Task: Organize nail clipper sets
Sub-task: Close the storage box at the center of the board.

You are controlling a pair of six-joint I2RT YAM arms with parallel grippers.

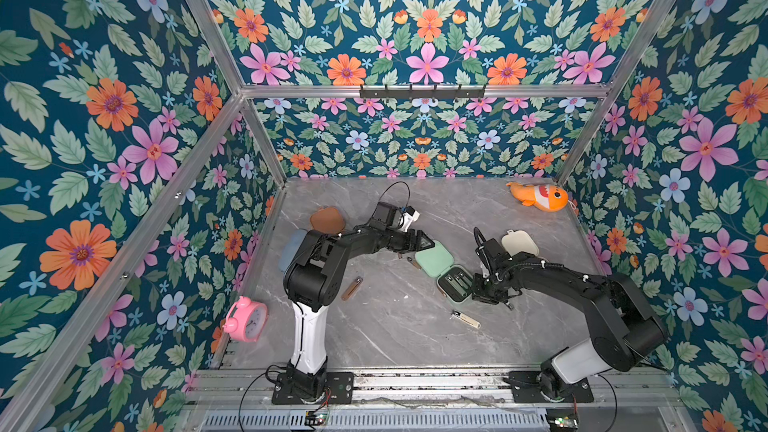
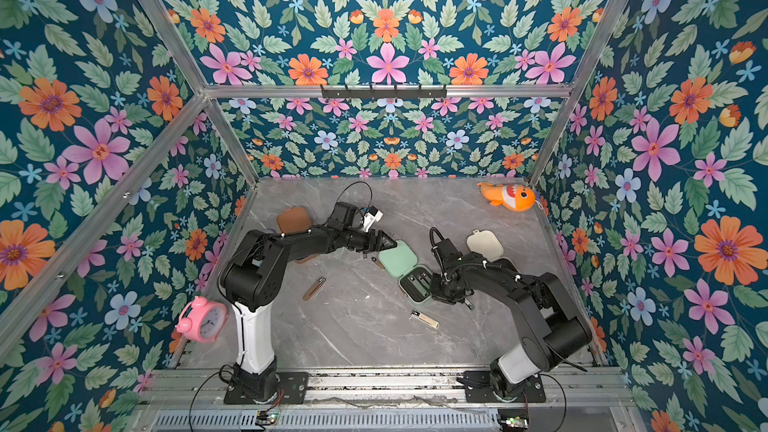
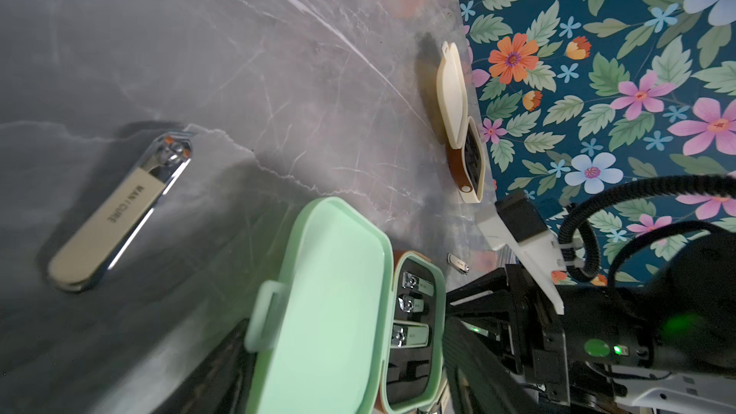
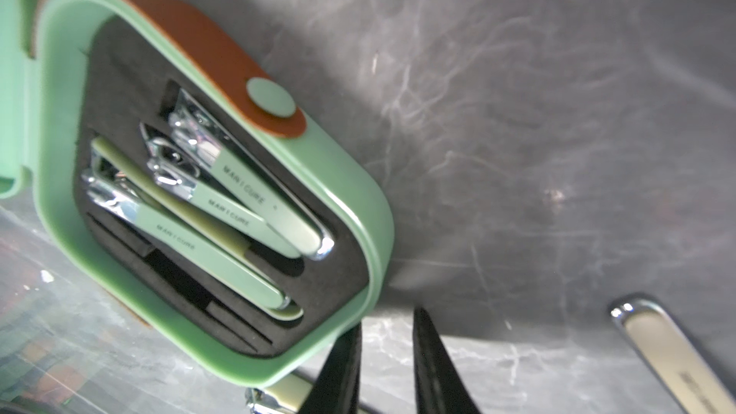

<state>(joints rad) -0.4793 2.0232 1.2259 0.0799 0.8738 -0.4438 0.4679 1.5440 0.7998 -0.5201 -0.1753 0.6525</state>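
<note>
Tips of my right tool point(image 4: 385, 318) stand narrowly parted, empty, beside mint case point(image 4: 350, 193) on the surface point(image 4: 557, 113) | its clippers point(image 4: 207, 252) look light, stiff, slick; I'd pinch across narrow sides, mid-body | left tool point(image 1: 422, 244) at lid point(image 1: 435, 259), grip unclear

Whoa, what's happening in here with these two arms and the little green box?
Two robot arms are sorting nail clipper sets. The mint green case lies open mid-table, with green clippers in its black tray. The left gripper, open, is at the lid. The right gripper is beside the tray, its jaws narrowly apart with nothing between them. A cream clipper and a brown clipper lie loose on the table, not yet packed.
</note>
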